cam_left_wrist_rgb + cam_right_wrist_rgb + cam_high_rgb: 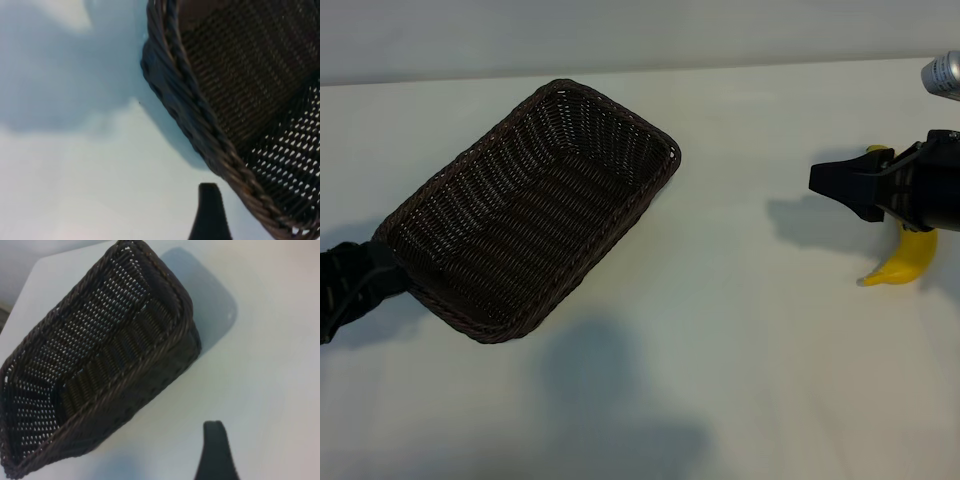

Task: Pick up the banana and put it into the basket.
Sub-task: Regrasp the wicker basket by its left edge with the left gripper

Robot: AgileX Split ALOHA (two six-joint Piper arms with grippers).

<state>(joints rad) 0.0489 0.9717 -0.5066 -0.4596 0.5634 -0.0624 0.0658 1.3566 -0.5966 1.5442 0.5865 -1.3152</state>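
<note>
We read the step in hand as the left gripper's reach for the basket's rim: the banana [908,262] sits at 3 o'clock in the exterior view, lying on the table beneath the empty right gripper [840,182], its yellow ends poking out above and below the black jaws. The basket [525,210] stands flat, well apart from the banana, casting a shadow on the table [740,380] beside it. The left gripper [350,285] is open at 1 end of the basket, by its braided rim, down at 8 o'clock; its 2 fingers have yet to pinch the wicker wall between them, 1 dark finger [210,212] showing outside the rim.

With the banana picked up, we would bring the right arm over the open mouth, which faces straight up, and lower the fruit until it is well inside before letting go. With the basket level, the banana should stay where it lands, so a release near the middle seems safest.

The basket is dark brown woven wicker, rectangular with rounded corners, shallow sloping walls, light showing through the weave. The banana is smooth, bright yellow, gently curved. The table is plain matte white.
</note>
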